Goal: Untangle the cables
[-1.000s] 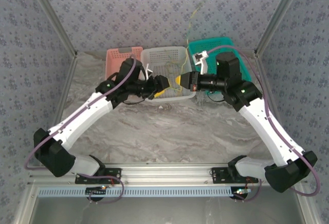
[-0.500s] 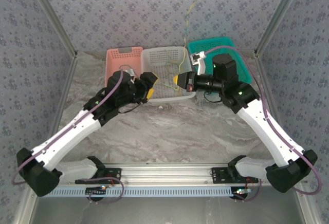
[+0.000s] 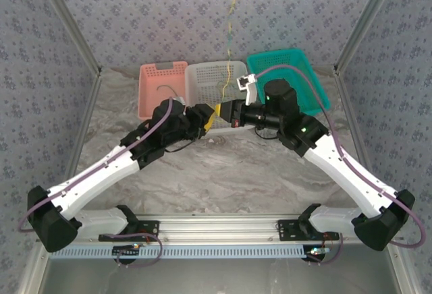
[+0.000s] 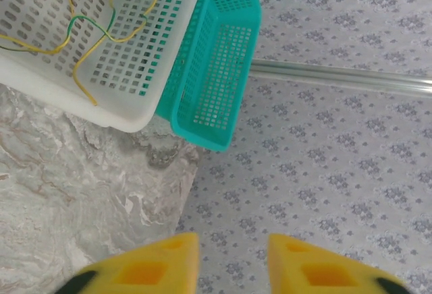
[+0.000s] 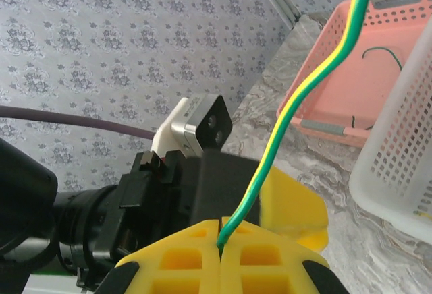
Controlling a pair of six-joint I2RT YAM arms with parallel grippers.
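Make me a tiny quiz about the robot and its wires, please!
1. True or false: the right gripper is shut on a yellow-green cable.
2. Where does the white basket stand in the row of baskets? A left end, B middle, C right end.
3. Fill the gap: the left gripper has ____ fingers.
Key: 1 true; 2 B; 3 yellow.
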